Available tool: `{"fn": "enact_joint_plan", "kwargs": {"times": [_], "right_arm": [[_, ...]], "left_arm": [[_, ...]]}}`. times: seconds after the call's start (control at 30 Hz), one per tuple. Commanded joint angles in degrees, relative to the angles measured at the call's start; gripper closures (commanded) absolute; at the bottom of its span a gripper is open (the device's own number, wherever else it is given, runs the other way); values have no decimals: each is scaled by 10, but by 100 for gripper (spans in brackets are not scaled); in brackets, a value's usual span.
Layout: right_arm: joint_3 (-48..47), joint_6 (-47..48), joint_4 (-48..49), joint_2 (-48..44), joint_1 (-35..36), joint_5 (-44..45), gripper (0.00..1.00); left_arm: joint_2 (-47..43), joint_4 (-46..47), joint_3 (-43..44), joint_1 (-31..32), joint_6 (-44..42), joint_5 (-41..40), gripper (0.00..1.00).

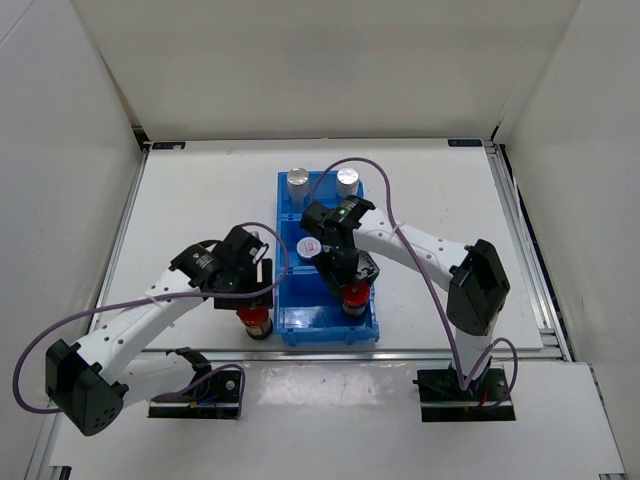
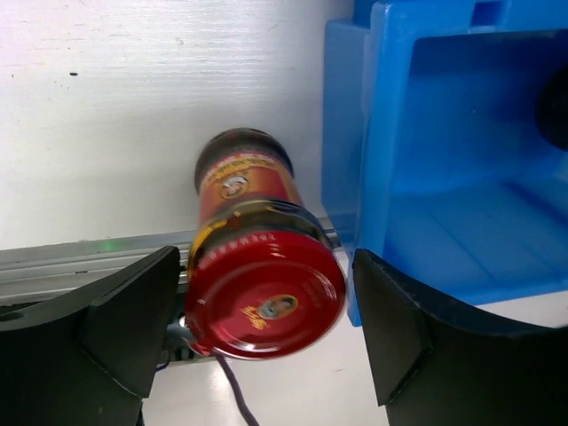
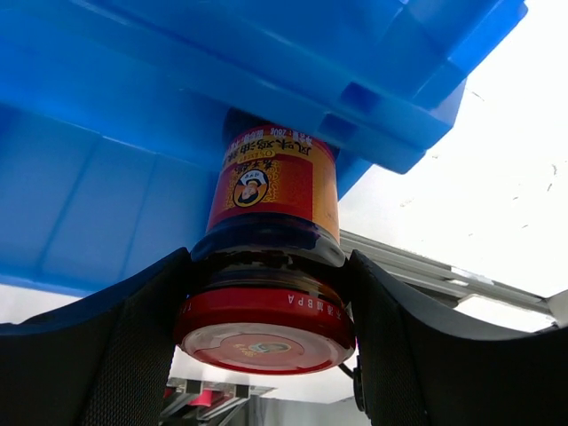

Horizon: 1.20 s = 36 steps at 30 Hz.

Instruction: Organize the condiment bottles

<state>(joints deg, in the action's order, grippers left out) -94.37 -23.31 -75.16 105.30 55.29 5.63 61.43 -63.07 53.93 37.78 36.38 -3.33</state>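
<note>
1. Since the left gripper (image 2: 266,342) has its fingers (image 2: 124,319) spread to either side of the left red-capped bottle (image 1: 256,321), with only thin gaps at the cap, it should centre on the bottle first. Then it can close squarely under the cap.
2. That bottle stands on the table, just beside the left wall of the blue bin (image 1: 330,333). The lift should go straight up until the base is above the wall, and only then move across. The inner finger sits near the wall and could catch it.
3. Inside the bin, a short red-marked bottle (image 1: 308,247) is in the middle compartment, and two silver-capped bottles (image 1: 297,181) (image 1: 347,179) stand at the far end. The near compartment therefore looks like the place for the red-capped pair, and its left part shows bare floor.
4. The right gripper (image 3: 266,266) is opening around the right red-capped bottle (image 3: 271,182) just below its cap, in the near compartment. I cannot tell whether the base rests on the floor. It should be released gently, and the gripper raised straight up.
5. Both arms would crowd that one compartment, so the right arm should be clear before the left comes in.
</note>
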Motion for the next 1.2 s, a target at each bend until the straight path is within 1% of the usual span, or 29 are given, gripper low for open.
{"fn": "enact_joint_plan", "kwargs": {"times": [0.0,0.03,0.07,0.1,0.13,0.17,0.23,0.27,0.3,0.33,0.47,0.5,0.57,0.6,0.7,0.73,0.8,0.9,1.0,1.03,1.17], "right_arm": [[-2,8,-58,-26,-18,-10,33],[-2,8,-58,-32,-18,-10,20],[-2,8,-58,-32,-18,-4,16],[-2,8,-58,-38,-18,-4,13],[-2,3,-58,-44,-18,-4,10],[-8,3,-58,-44,-18,2,9],[-21,-3,-64,-56,-24,9,5],[-30,-3,-64,-56,-24,9,2],[-50,-3,-79,-56,-24,9,2],[-63,-3,-85,-61,-29,14,0],[-121,-23,-114,-75,-29,39,0],[-134,-28,-119,-83,-29,53,0],[-160,-34,-126,-92,-29,65,0],[-166,-34,-126,-100,-29,71,0],[-173,-39,-133,-114,-40,87,0],[-165,-39,-133,-114,-54,95,0],[-153,-39,-133,-128,-66,95,0],[-134,-39,-126,-134,-101,75,0],[-110,-46,-121,-155,-122,69,0],[-104,-46,-121,-165,-127,63,0],[-72,-51,-94,-193,-144,44,0]], "left_arm": [[10,6,1,5,10,15,13],[10,1,1,5,10,9,16],[10,1,1,5,10,9,21],[10,1,6,5,15,3,34],[10,-7,6,5,20,-6,41],[10,-7,18,5,20,-6,53],[10,-24,36,5,25,-19,66],[10,-39,62,5,26,-19,73],[15,-47,79,5,26,-25,85],[21,-55,98,5,26,-33,89],[44,-104,211,11,36,-66,89],[61,-114,266,19,36,-83,89],[83,-142,322,31,31,-99,89],[94,-149,376,36,31,-105,89],[139,-149,452,63,10,-93,89],[159,-140,462,78,2,-84,89],[175,-119,468,96,2,-70,89],[192,-93,443,120,2,-49,89],[198,-55,387,135,2,-33,89],[198,-40,357,141,8,-33,89],[192,4,274,141,8,-20,89]]}}
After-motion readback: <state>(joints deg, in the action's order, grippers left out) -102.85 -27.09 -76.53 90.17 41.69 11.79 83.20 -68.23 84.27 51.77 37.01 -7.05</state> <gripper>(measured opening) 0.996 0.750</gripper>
